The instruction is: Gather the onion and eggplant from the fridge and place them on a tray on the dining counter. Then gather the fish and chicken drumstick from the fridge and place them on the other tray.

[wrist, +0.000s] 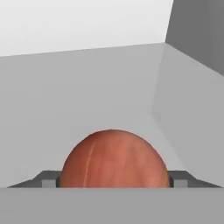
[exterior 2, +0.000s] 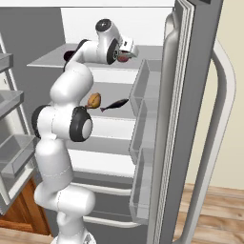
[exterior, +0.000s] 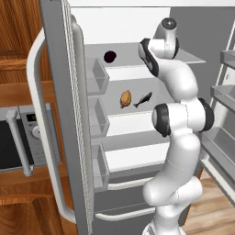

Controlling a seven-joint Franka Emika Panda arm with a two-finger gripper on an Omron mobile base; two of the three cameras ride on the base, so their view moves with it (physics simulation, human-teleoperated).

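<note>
The onion (wrist: 113, 159) is a round, reddish-brown bulb with faint pale streaks running top to bottom; no long axis can be made out. It sits on the fridge's upper shelf (wrist: 65, 100), between the gripper (wrist: 114, 180) fingertips (wrist: 49, 179), which stand wide at either flank; whether they press it cannot be told. One shelf down, the fish (exterior: 143, 99) lies tail toward the chicken drumstick (exterior: 125, 98), just beside it.

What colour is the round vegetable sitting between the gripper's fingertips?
Reddish-brown with faint lighter streaks: the round onion, clearest in the hand view.
</note>
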